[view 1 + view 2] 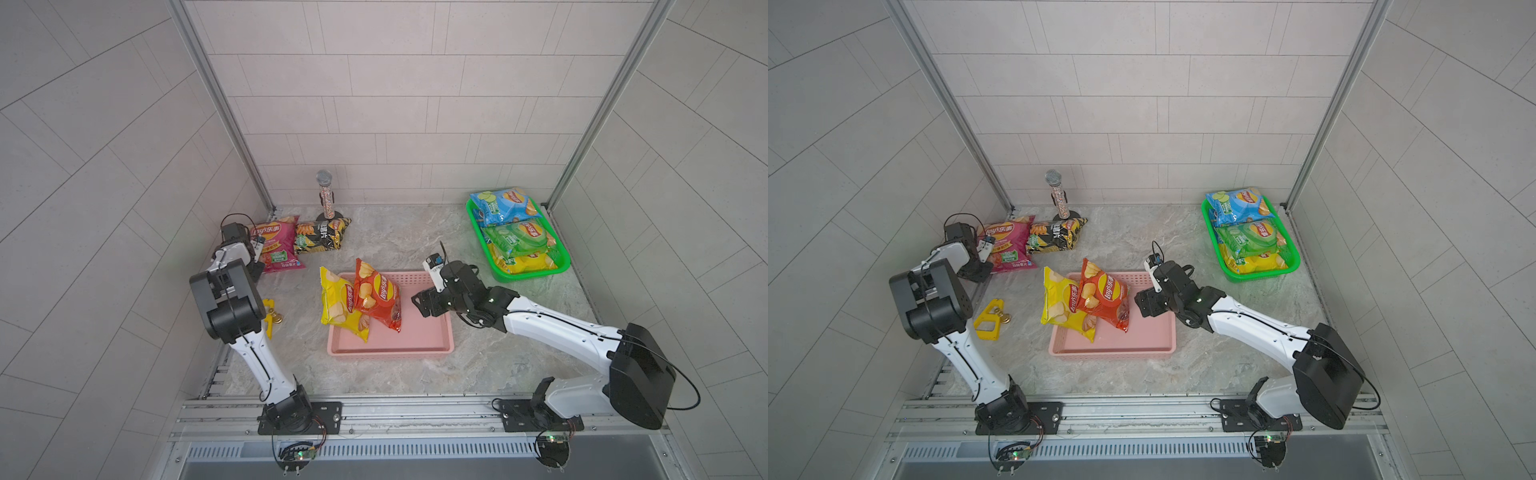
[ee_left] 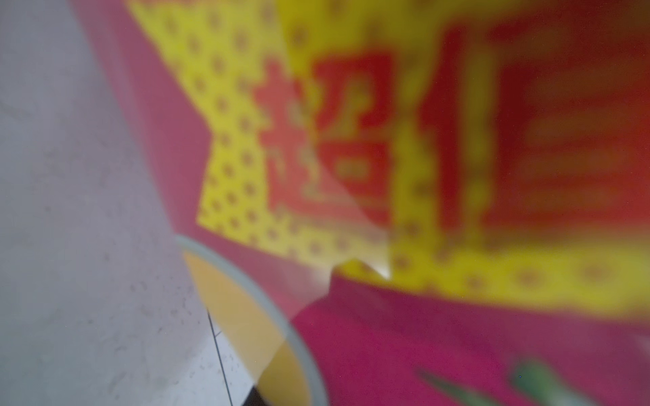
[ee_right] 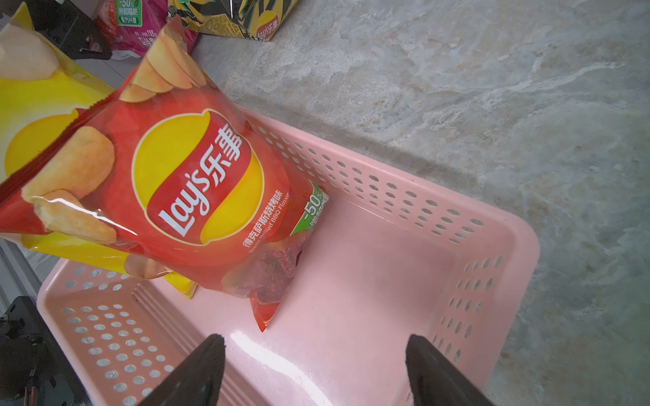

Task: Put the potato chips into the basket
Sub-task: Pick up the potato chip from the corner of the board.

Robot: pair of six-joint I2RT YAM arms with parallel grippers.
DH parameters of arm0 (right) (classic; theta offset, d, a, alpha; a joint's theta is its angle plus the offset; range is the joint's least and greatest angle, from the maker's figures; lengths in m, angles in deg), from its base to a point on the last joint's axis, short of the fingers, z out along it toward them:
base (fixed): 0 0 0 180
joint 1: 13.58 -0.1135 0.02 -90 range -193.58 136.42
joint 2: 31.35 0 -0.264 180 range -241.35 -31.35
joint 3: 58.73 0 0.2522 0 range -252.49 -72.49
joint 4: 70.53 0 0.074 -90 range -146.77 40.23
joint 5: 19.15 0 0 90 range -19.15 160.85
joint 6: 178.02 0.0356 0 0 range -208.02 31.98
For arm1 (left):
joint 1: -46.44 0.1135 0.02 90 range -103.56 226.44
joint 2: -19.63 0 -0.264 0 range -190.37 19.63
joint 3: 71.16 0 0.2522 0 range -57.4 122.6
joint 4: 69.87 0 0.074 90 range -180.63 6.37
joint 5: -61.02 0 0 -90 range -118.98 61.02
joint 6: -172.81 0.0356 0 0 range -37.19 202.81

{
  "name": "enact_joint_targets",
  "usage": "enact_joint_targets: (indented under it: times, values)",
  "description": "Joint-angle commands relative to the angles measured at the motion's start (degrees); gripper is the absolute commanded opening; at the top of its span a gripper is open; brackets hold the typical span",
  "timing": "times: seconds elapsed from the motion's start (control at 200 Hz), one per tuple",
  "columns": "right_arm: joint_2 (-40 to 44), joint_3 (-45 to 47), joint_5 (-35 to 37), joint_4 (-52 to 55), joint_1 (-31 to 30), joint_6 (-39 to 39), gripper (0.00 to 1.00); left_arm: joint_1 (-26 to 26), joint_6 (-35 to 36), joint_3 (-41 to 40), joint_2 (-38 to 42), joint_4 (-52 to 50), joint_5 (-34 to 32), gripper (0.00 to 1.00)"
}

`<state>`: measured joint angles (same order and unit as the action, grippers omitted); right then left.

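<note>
A pink basket sits mid-table. A red chip bag and a yellow chip bag lean in its left part, their tops past the rim. My right gripper hangs open over the basket's bare right floor, holding nothing. A magenta chip bag and a black one lie at the back left. My left gripper is down on the magenta bag's left edge. That bag fills the blurred left wrist view and the jaws are hidden.
At the back right a green basket holds a blue bag, a green bag and a yellow bag. A glittery microphone stands behind the black bag. A yellow tool lies beside the left arm.
</note>
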<state>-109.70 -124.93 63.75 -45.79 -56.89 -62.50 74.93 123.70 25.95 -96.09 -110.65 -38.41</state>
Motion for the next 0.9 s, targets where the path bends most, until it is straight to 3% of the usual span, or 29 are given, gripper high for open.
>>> enact_joint_targets:
  times: [0.0, 0.255, 0.545, 0.896]
  values:
    - [1.0, -1.4, 0.2, 0.9, 0.2, -0.1, 0.85, 0.3, 0.3, -0.7, 2.1, -0.4, -0.4, 0.18]
    - [1.6, -1.3, 0.3, 1.2, 0.2, -0.2, 0.85, 0.3, -0.1, -2.3, 4.6, -0.7, -0.2, 0.00]
    - [1.9, -1.5, 0.2, 1.3, 0.2, -0.2, 0.85, 0.3, -1.4, -1.7, 11.1, -4.5, 1.1, 0.00]
    - [2.1, -1.4, -0.3, 1.4, 0.2, -0.1, 0.85, 0.2, -5.2, 5.3, 17.4, -12.4, 5.2, 0.00]
